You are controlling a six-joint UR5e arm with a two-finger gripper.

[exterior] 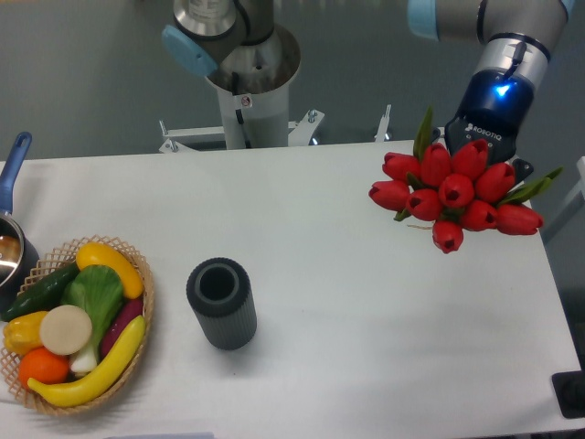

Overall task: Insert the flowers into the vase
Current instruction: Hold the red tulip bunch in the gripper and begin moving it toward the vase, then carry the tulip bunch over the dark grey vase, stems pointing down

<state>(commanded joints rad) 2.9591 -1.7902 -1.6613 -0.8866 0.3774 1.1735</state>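
The flowers [454,193] are a bunch of red tulip heads with green leaves, held up in the air over the right part of the table. My gripper [482,157] is right behind and above the bunch; its fingers are hidden by the tulip heads, and it appears shut on the stems. The vase [220,301], a short dark grey ribbed cylinder with an open round mouth, stands upright left of the table's middle, far to the left of and nearer the front than the flowers.
A wicker basket [144,279] of toy vegetables sits at the front left. A blue-handled pot [13,174] is at the left edge. The arm's base column [249,87] stands behind the table. A dark object [570,395] is at the front right corner.
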